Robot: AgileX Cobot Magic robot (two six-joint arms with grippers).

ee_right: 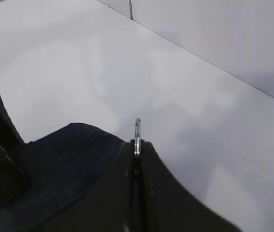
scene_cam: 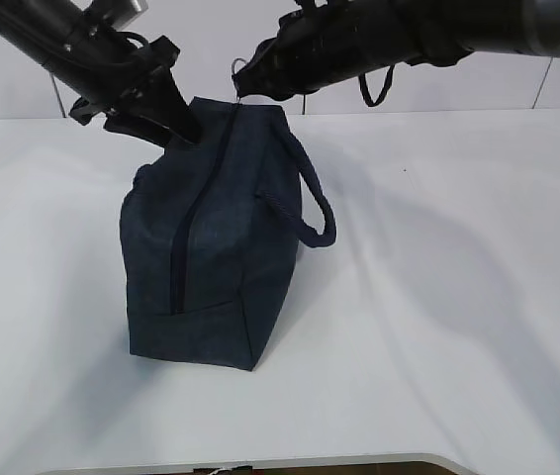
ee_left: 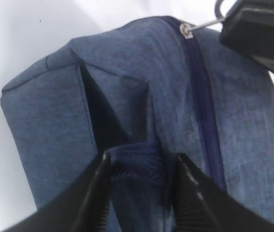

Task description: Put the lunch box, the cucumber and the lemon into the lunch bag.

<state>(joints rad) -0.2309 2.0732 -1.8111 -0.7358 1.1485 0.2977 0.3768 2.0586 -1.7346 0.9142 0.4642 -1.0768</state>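
Zipper step in hand: lunch bag (scene_cam: 216, 247) stands mid-bench (scene_cam: 458, 297), zip run closed along its top, far end at 12 o'clock; lunch box, cucumber and lemon not visible. Left end effector (ee_left: 142, 193) at the bag's 11 o'clock corner, fingers straddling a fabric tab (ee_left: 137, 169), not clearly clamped; right end effector (ee_right: 137, 159), at 1 o'clock, pressed together on the metal ring pull (ee_right: 137, 133). Next move, my judgement: left firms its hold to anchor the bag while right draws the pull along the zip
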